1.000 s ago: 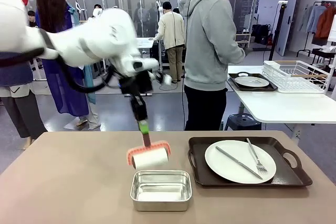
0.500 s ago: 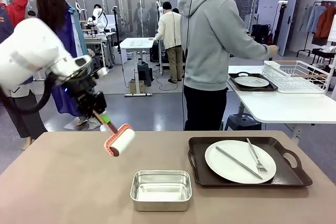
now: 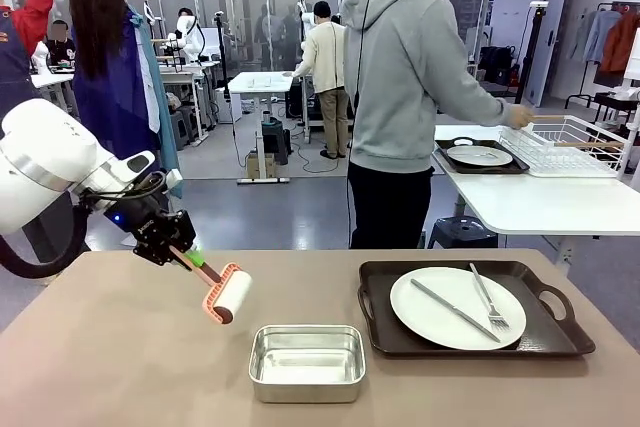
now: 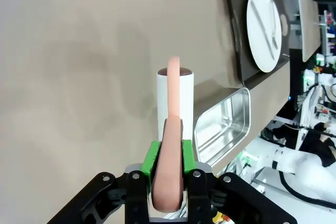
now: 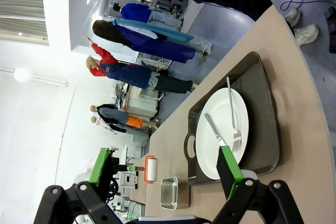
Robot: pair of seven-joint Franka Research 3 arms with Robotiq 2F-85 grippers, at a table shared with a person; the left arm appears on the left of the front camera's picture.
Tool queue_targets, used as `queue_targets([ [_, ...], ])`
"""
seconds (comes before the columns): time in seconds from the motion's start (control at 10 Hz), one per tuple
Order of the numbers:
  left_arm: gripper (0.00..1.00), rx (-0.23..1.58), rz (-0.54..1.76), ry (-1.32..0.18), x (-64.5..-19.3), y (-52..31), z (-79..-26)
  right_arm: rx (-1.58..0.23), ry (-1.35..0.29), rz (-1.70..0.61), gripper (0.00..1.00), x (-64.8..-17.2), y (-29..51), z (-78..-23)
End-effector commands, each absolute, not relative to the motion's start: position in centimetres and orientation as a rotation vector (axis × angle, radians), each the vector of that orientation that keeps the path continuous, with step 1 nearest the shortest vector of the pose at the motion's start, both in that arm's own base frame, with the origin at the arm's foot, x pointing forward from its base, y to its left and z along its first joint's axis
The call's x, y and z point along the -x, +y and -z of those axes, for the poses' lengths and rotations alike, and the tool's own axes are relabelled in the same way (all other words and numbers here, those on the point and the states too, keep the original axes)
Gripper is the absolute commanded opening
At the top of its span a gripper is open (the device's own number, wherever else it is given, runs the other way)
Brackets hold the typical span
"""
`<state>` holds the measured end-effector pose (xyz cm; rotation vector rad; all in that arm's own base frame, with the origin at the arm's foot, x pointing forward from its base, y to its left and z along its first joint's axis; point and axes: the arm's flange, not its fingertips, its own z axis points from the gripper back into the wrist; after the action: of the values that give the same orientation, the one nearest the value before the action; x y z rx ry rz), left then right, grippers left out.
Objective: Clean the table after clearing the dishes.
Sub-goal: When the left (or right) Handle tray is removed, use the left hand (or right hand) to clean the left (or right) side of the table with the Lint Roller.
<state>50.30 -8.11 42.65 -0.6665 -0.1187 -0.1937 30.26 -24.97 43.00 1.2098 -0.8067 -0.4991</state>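
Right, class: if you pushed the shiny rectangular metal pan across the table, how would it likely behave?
The shiny rectangular metal pan looks thin-walled and empty, so it is probably light and would slide readily on the smooth beige table. Its flat base and low walls suggest it would hardly tip or roll.

The front view faces across the surface (image 3: 120, 347); the left wrist view looks down closely, the right wrist sideways across the table; all share the tray (image 3: 540, 337)
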Motion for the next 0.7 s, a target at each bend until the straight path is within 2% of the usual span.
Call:
queue_targets([
  [0.0, 0.17, 0.647, 0.212, -0.122, -50.8, -7.9, -44.0, -1.211, -0.808, 0.49, 1.0, -30.2, -24.8, -43.3],
  [0.3, 0.17, 0.647, 0.212, -0.122, -50.8, -7.9, -44.0, -1.211, -0.808, 0.49, 1.0, -30.2, -24.8, -43.3],
  [0.4, 0.22, 0.652, 0.21, -0.136, -50.8, -8.1, -43.6, -1.211, -0.808, 0.49, 1.0, -30.2, -24.8, -43.3],
  [0.6, 0.22, 0.674, 0.182, -0.13, -52.0, -7.7, -40.2, -1.211, -0.808, 0.49, 1.0, -30.2, -24.8, -43.3],
])
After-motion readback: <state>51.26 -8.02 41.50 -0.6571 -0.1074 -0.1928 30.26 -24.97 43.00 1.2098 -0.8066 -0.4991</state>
